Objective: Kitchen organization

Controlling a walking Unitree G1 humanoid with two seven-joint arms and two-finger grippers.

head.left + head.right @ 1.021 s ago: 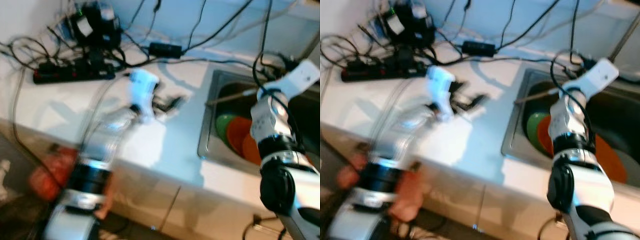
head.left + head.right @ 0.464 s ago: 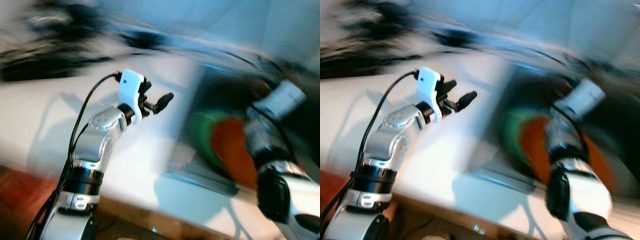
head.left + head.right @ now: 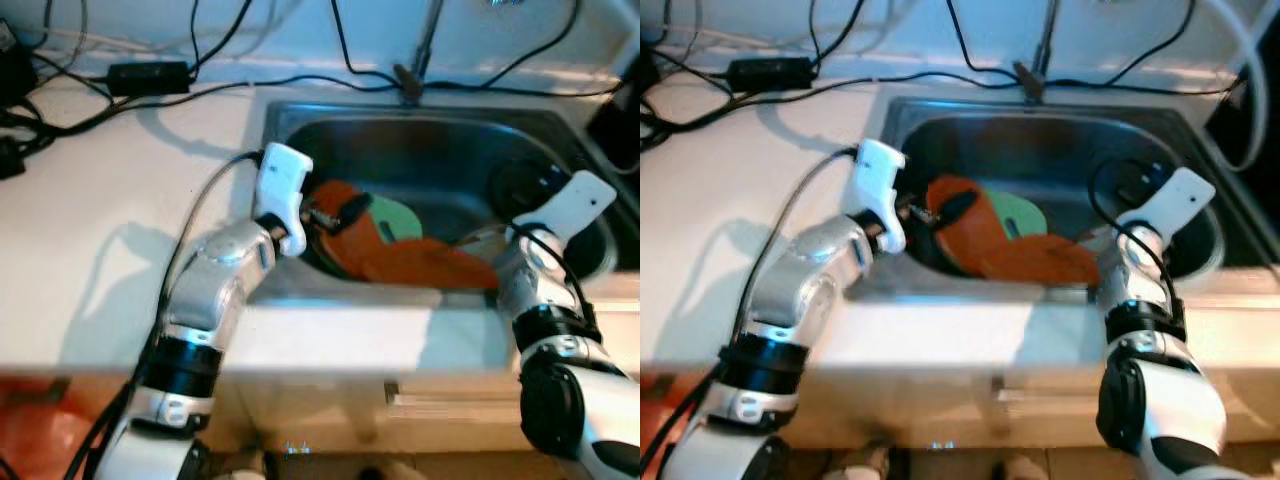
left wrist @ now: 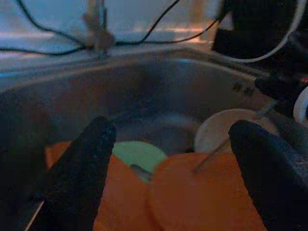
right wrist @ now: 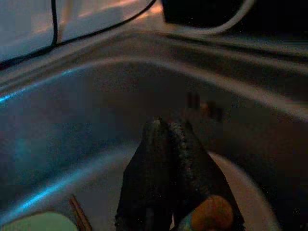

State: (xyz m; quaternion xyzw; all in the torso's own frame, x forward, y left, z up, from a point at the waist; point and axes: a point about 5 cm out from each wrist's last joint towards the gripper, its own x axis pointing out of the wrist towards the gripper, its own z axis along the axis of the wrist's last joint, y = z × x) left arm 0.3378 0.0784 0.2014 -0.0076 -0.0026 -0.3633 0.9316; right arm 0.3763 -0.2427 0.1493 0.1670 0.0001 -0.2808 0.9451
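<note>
Camera swung from cable-strewn counter to sink (image 3: 300,115); both arms now over basin. Left gripper (image 4: 168,159) spread wide above orange plates (image 3: 400,262), green plate (image 3: 395,215) at 12 o'clock. Right gripper (image 5: 168,159) pinched closed over white bowl (image 4: 226,127). Judgement: plate pickup imminent.

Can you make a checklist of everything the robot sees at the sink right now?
Surface: white counter around a steel sink.
Job's things: orange plates, a green plate and a pale plate lie in the sink.
Clutter: a thin stick across the plates in the sink.
Grippers: left gripper open, above the orange plates; right gripper shut, inside the sink above the pale plate.
Cables: black cables and a power brick on the counter.
Surroundings: tap behind the sink.
</note>
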